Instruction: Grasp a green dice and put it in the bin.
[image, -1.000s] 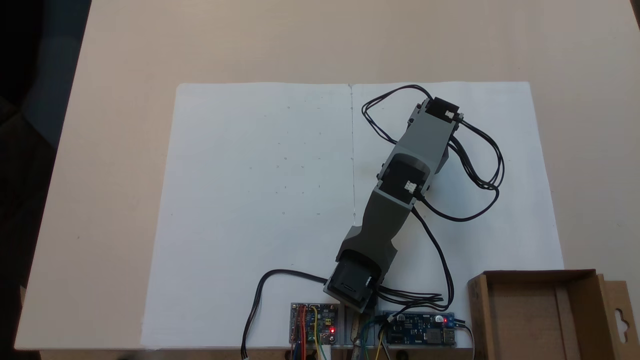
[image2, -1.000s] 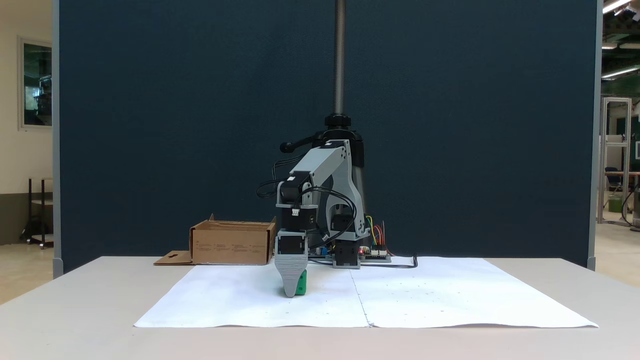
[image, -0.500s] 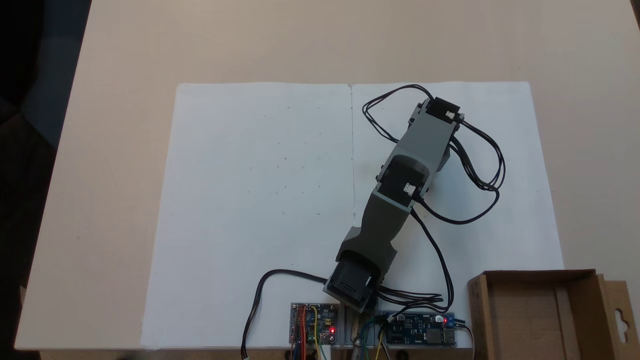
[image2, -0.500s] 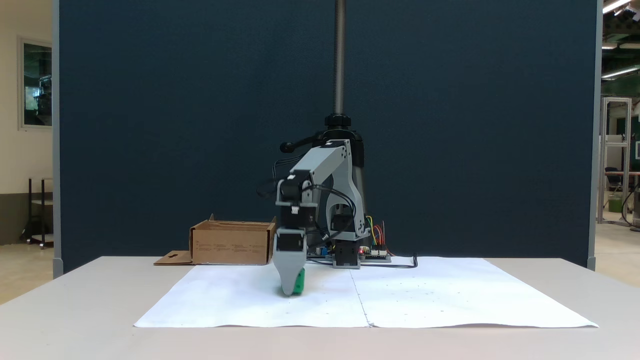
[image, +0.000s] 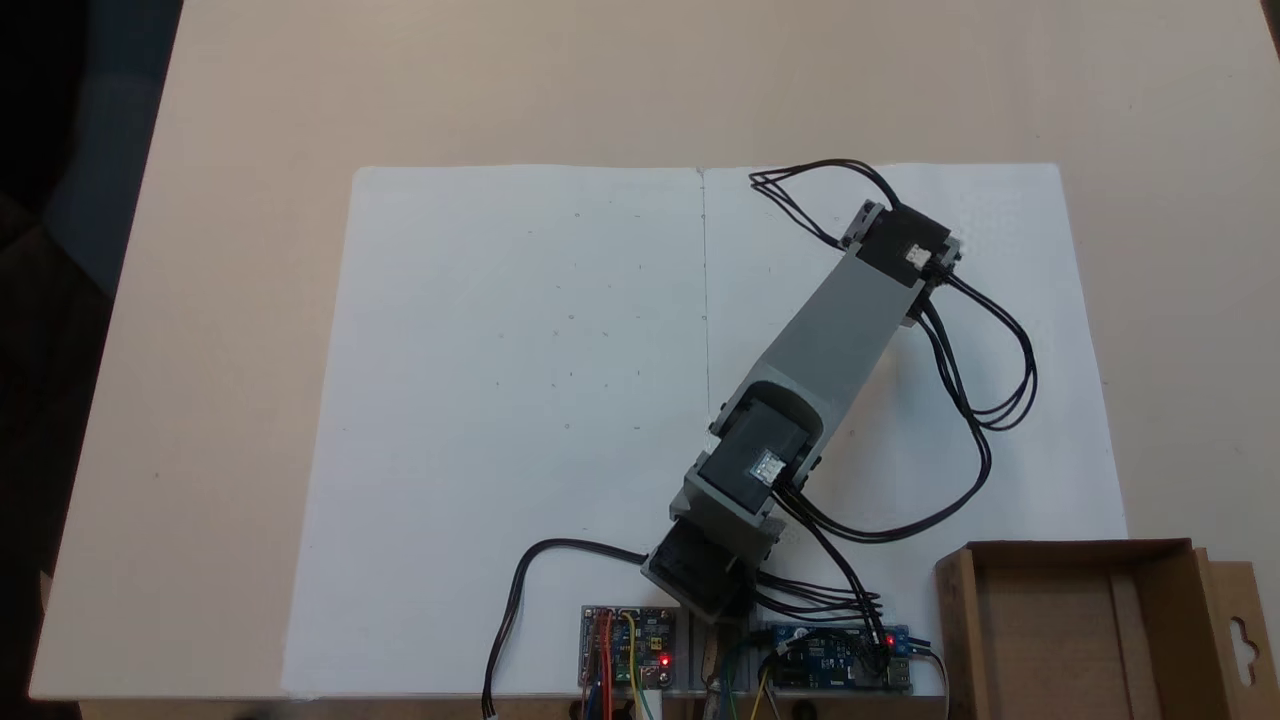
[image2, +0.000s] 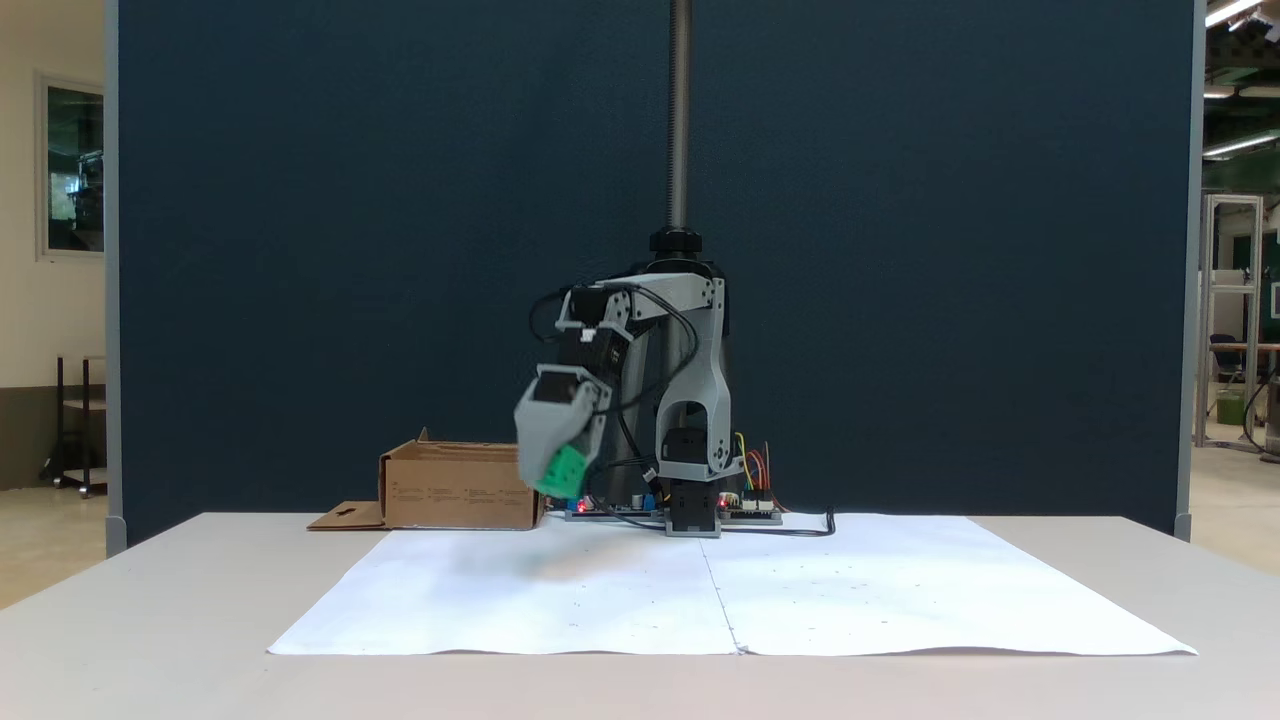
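**op:** Since someone asked where I'm at: starting from the near edge of the table (image2: 150, 600), the white paper sheet (image2: 850, 590) is bare, no cube left on it. Above it, in the front-facing fixed view, the gripper (image2: 556, 478) hangs in the air with the green dice (image2: 561, 470) pinched at its tip, well clear of the paper. Jaws look clamped on it, only a bit of green poking out.

**reply:** So pickup's done?

**op:** I'd call it that. This is the carry step. Behind the gripper and just to its left in that view sits the bin (image2: 460, 488), its flap with the keyhole cutout lying flat on the table. From the top-down fixed view, the bin (image: 958, 620) is down in the lower right corner, beside the controller boards (image: 840, 660), and the arm (image: 830, 330) covers the dice.

**reply:** Next move?

**op:** My guess: swing the base round toward the bin, keep the dice higher than the near wall, get it over the open inside, then let go. Main worry is clipping the cardboard rim or dropping short.
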